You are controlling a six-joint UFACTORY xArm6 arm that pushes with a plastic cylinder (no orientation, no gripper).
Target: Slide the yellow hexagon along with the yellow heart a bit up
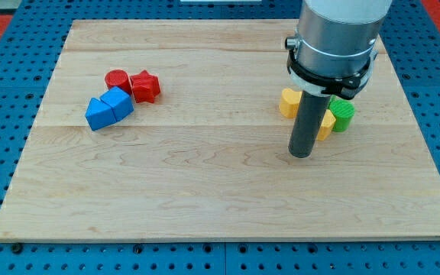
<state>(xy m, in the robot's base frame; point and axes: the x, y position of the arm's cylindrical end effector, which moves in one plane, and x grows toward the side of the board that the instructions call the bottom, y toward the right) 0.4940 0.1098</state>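
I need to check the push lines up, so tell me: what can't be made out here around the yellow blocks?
All in the one camera view:
- The yellow wooden block at the view's left: the arm's grey housing and dark rod cover its right side, so its shape is unclear.
- The second yellow block: mostly behind the rod.
- The green wooden block: only a sliver at its back edge is hidden by the housing.
- My tip: contact with either yellow block can't be judged.

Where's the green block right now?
The green block sits on the view's right side of the board, just right of the rod, touching or nearly touching the yellow block beside it; my tip is below-left of it.
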